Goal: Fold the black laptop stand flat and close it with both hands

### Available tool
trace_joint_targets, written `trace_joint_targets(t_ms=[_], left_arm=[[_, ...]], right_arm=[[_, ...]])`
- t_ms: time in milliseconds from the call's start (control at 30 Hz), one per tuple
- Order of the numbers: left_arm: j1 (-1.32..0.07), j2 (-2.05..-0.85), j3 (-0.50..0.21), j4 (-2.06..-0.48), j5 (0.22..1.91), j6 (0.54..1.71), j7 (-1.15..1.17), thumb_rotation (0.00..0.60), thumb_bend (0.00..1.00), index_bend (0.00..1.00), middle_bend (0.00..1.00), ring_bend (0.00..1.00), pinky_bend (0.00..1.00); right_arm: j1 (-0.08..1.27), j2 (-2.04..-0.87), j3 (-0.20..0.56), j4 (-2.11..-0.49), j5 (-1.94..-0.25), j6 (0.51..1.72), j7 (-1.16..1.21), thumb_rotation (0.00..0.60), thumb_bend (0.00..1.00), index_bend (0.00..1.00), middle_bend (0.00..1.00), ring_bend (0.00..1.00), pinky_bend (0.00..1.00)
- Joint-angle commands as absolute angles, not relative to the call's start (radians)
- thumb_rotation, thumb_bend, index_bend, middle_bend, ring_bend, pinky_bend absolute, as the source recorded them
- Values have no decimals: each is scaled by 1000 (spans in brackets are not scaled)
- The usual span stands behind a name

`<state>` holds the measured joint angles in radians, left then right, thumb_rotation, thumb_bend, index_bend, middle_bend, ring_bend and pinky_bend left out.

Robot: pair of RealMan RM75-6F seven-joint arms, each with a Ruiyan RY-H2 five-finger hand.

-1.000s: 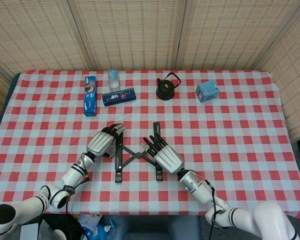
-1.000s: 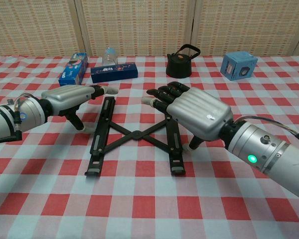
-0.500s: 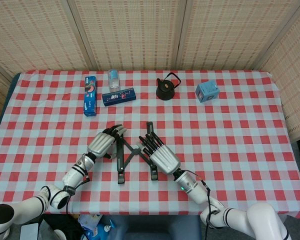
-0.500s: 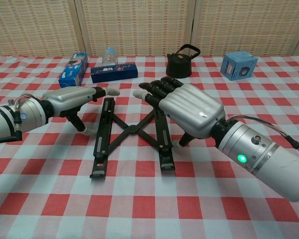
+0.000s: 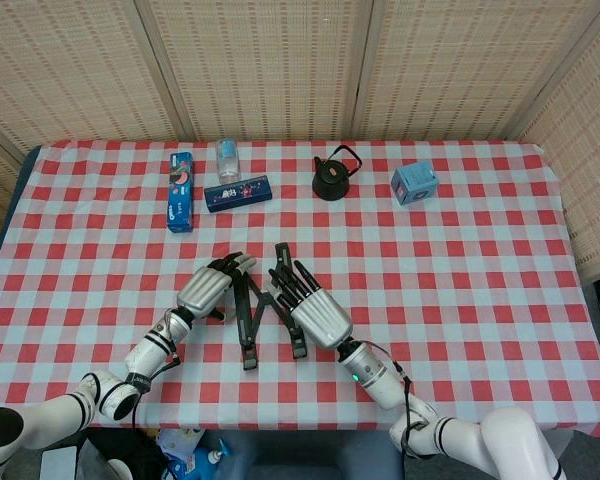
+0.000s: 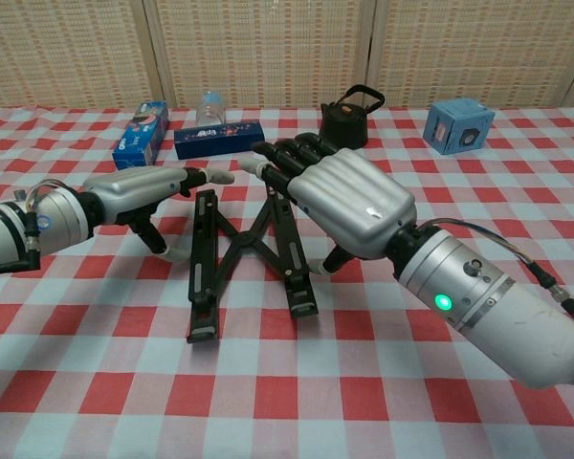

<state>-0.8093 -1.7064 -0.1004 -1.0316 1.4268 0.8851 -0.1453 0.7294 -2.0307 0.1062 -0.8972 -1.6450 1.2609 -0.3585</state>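
The black laptop stand (image 5: 263, 308) (image 6: 241, 251) lies on the checked tablecloth with its two side rails drawn close and the cross struts between them standing steeply. My left hand (image 5: 206, 286) (image 6: 134, 192) touches the outer side of the left rail with only the thumb's tip, fingers stretched over its far end. On the other side, my right hand (image 5: 313, 308) (image 6: 337, 198) presses against the right rail with straight fingers and covers much of it. Neither hand grips the stand.
Along the far side stand a blue box (image 5: 180, 193), a clear cup (image 5: 227, 157), a dark blue box (image 5: 237, 192), a black kettle (image 5: 332, 176) and a light blue cube (image 5: 415, 183). The table's front edge lies close below the arms.
My right hand has pushed the right rail leftward, and the left hand has held its side. The stand's rails have come much closer together and the struts have steepened.
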Motion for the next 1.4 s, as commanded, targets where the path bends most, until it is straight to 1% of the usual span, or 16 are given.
trace_joint_targets(t_ms=[33,333,533,733,800,900,1033,1100,1133,1200,1267,1400], left_arm=[[-810,-1699,-102,-1045,1426,884,-146,600,216,0,0,0,165],[-812,-1681,-105,-1094,1418,879,-136,597,216,0,0,0,165],[-808,-1667,-106,-1116,1411,879,-127,580,216,0,0,0,165],[-782,-1631,-104,-1120,1399,903,-126,582,215,0,0,0,165],[-772,-1616,-105,-1121,1394,912,-124,592,216,0,0,0,165],[-749,-1587,-107,-1126,1385,939,-119,600,216,0,0,0,165],[-717,-1539,-116,-1150,1363,968,-117,600,215,0,0,0,165],[-703,-1519,-121,-1161,1354,982,-115,600,215,0,0,0,165],[-695,-1508,-124,-1169,1347,990,-115,600,215,0,0,0,165],[-682,-1489,-127,-1181,1338,998,-116,600,215,0,0,0,165],[-673,-1476,-127,-1188,1333,1002,-114,600,215,0,0,0,165],[-660,-1456,-128,-1201,1329,1009,-110,600,216,0,0,0,165]], right_arm=[[734,-2040,111,-889,-1644,1265,-356,600,0,0,0,0,0],[744,-2058,117,-883,-1645,1272,-363,600,0,0,0,0,0],[746,-2067,120,-899,-1645,1281,-382,600,0,0,0,0,0],[739,-2007,98,-985,-1664,1282,-397,600,0,0,0,0,0],[741,-1968,95,-1040,-1662,1263,-401,600,0,0,0,0,0],[766,-1865,90,-1159,-1676,1214,-392,600,0,0,0,0,0],[842,-1654,78,-1352,-1689,1055,-355,600,0,0,0,0,0],[876,-1584,80,-1405,-1693,995,-337,600,0,0,0,0,0],[903,-1540,76,-1437,-1695,945,-305,600,0,0,0,0,0],[951,-1478,74,-1473,-1704,871,-257,600,0,0,0,0,0],[992,-1440,68,-1489,-1721,817,-225,600,0,0,0,0,0],[1072,-1408,49,-1478,-1774,735,-179,600,0,0,0,0,0]])
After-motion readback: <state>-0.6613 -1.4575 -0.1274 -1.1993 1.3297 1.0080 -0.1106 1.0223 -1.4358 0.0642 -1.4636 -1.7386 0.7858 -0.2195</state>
